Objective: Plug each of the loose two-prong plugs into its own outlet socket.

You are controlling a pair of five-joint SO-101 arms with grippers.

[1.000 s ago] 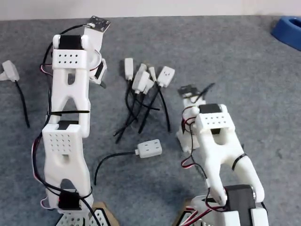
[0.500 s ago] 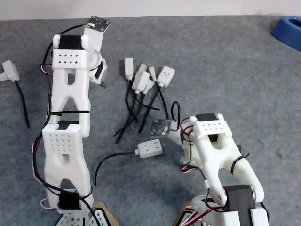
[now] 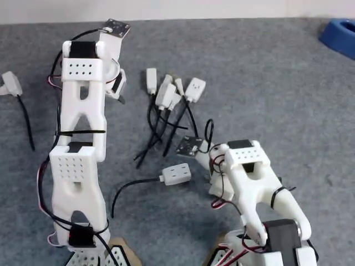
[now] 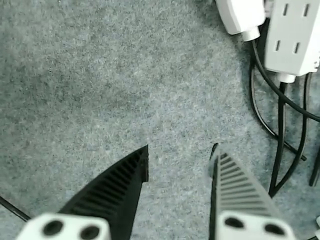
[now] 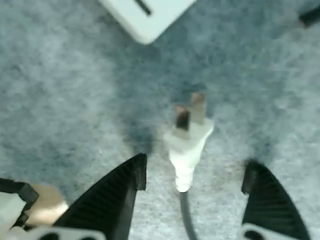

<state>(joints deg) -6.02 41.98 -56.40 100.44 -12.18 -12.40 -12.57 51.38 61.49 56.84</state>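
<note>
The right gripper hangs open astride a white two-prong plug, which lies on grey carpet just right of the outlet socket. Best to descend centred and pinch the plug body behind its prongs. The left gripper, farther off, is also open.

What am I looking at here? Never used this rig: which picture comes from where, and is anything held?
Two small white robot arms stand at a grey table. The high view looks down on both: left arm, right arm. The other two pictures come from cameras on their wrists. The left gripper has its fingers open over bare surface, near an outlet socket. The right gripper is open too; a loose two-prong plug lies between its fingers, touching neither. A lone outlet socket lies between the arms, a bundle of plugs and sockets farther back. Nothing is held.
</note>
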